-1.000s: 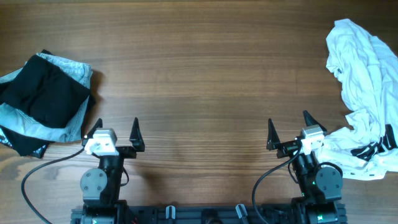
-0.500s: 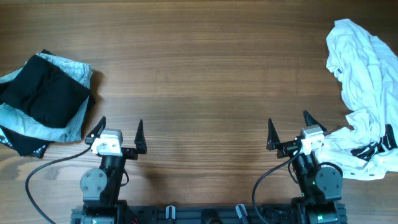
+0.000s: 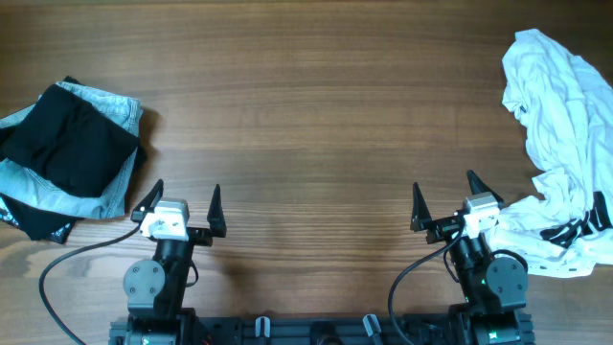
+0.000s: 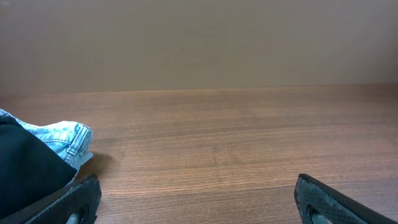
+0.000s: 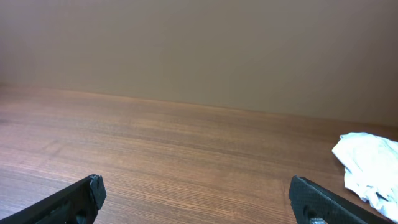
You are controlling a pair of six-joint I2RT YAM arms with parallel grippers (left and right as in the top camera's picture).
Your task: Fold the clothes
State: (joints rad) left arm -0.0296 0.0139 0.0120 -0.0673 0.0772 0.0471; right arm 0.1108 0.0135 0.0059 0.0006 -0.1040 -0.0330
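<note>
Two grippers held up above the near table [image 3: 306, 105] edge. On one side, left gripper [image 3: 186, 189]: spread wide, gripping nothing, fingers [image 4: 78, 199] far apart over bare wood. Off to its left and slightly ahead, well apart from the fingertips, a folded pile of clothes [image 3: 72, 153], black on top of light denim. On the other side, right gripper [image 3: 443, 184]: likewise spread wide and empty. Just to its right and stretching away ahead, a crumpled white garment [image 3: 560, 105], near end beside the arm; touching or not, cannot tell
</note>
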